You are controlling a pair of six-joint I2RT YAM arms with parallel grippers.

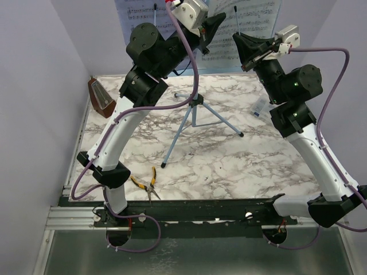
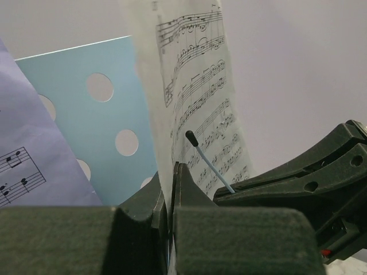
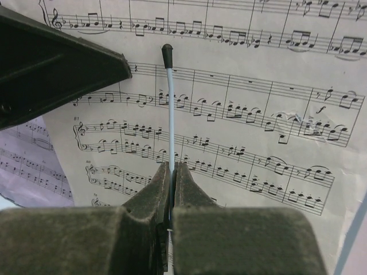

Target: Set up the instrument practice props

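So the music stand [image 1: 196, 103] is stood on its tripod legs around the middle of the marble table [image 1: 229, 166], with the desk end up by the back wall. The sheet of music [image 3: 246, 114] is held up in front of the stand's blue holed desk [image 2: 71, 120], and its edge is pinched tight between the fingers of the left gripper [image 2: 171, 172]. The right gripper [image 3: 171, 167] is clamped on the thin holder rod [image 3: 170, 114] with the black tip, which is seen running up across the front of the page. Both grippers are parked close together up there. The metronome [image 1: 101, 98] is sat upright at the table's far left edge, well apart from the stand, and pliers [image 1: 146, 184] are found lying near the front edge, by the left arm's base.
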